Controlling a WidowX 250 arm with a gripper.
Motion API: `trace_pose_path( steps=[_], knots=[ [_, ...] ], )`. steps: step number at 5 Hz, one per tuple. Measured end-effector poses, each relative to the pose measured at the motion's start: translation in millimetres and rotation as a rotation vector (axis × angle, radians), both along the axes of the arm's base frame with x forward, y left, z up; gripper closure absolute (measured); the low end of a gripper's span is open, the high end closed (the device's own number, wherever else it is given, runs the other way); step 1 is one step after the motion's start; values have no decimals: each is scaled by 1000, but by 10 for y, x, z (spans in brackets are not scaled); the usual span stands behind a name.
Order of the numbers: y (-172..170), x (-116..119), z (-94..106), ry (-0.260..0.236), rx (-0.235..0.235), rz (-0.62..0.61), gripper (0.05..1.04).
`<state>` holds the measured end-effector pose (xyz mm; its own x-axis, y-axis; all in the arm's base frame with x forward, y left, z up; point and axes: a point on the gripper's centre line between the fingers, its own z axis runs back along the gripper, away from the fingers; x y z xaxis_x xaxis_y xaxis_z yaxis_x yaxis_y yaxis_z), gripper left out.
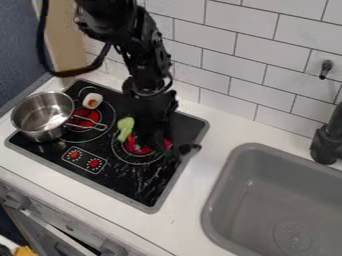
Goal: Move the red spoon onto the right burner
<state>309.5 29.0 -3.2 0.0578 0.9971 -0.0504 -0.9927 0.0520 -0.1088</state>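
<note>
One gripper [171, 148] hangs at the right burner [127, 155]; its grip and the spoon's place cannot be told. The stove [137, 192] has one pot [41, 131], one egg [92, 100], one green vegetable [125, 128] and two red knobs [94, 163].

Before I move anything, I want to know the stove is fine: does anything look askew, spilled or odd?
The pot looks off: rather than centered on a burner, it straddles the cooktop's edge. Whitish streaks also mark the black surface; I can't tell if they're scratches or reflections. I see no clear spill.
</note>
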Motion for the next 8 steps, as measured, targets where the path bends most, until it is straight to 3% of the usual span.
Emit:
trace_pose_path(
  steps=[2, 4, 6, 7, 8],
  knots=[
    [194, 294, 12, -1, 2, 36, 771],
    [354, 409, -30, -3, 33, 45, 771],
    [204, 216, -107, 16, 36, 11, 771],
    [37, 163, -139, -6, 55, -41, 771],
    [-6, 150, -180, -23, 80, -57, 711]
  ],
)
